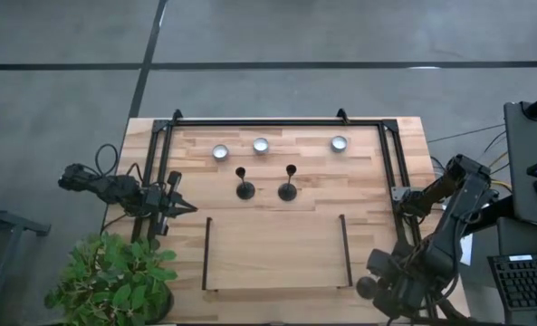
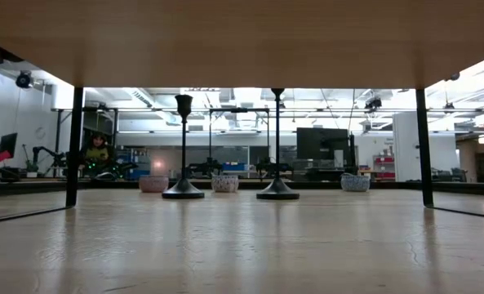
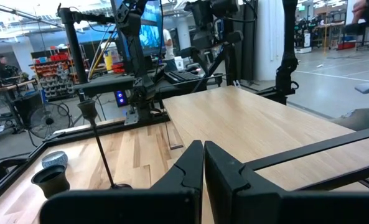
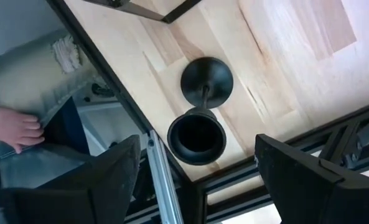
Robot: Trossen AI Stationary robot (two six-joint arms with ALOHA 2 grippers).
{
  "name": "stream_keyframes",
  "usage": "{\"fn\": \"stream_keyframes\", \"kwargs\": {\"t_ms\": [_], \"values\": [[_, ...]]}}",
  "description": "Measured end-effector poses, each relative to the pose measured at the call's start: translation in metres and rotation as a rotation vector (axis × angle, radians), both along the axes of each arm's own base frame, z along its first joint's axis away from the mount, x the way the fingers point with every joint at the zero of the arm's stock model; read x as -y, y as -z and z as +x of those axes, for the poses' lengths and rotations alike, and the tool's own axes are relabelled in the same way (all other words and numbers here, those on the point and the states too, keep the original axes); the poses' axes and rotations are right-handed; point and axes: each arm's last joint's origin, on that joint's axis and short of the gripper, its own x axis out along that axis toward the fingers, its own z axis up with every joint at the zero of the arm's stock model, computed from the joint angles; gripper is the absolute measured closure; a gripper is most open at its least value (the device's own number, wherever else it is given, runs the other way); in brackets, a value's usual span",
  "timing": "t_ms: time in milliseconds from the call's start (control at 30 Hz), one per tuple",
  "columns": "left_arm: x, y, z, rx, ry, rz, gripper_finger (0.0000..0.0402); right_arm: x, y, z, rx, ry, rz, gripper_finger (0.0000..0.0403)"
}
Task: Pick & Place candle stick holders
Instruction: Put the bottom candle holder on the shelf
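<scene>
Right gripper (image 4: 196, 180) spread wide above a black metal candle stick holder (image 4: 200, 118), gripping nothing.

Seen from the right wrist: two dark fingers (image 4: 302, 180) far apart, flanking the holder's small cup top, thin stem and round disc base, upright on the pale wooden table (image 4: 296, 56) just beside its black frame rail (image 4: 109, 81); clear gaps on both sides of the cup. Beyond the rail, a person's hand (image 4: 10, 127) resting on light trousers. Well away, toward the table's middle, two more black candle stick holders (image 1: 244, 185) (image 1: 288, 185) standing side by side, with three small silver tealight cups (image 1: 261, 145) in a row behind them. At the opposite table edge, left gripper (image 3: 203, 155) pressed shut, empty, next to a green potted plant (image 1: 114, 276).
</scene>
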Motion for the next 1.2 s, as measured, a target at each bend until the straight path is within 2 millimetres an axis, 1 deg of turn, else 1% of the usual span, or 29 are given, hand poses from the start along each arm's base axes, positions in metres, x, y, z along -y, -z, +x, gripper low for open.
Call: {"fn": "stream_keyframes", "kwargs": {"t_ms": [233,467,1000,1200], "values": [[0.000,0.000,0.000,0.000,0.000,0.000,0.0390,-0.009,0.012,0.006,-0.014,-0.037,-0.021,0.0108],[0.000,0.000,0.000,0.000,-0.001,0.000,0.0390,-0.014,0.020,0.008,-0.054,-0.070,-0.030,0.0134],[0.000,0.000,0.000,0.000,0.000,0.000,0.0390,-0.013,0.021,0.009,-0.022,-0.089,-0.060,0.0211],[0.000,0.000,0.000,0.000,0.000,0.000,0.0390,-0.013,0.021,0.008,-0.021,-0.101,-0.061,0.0248]]}}
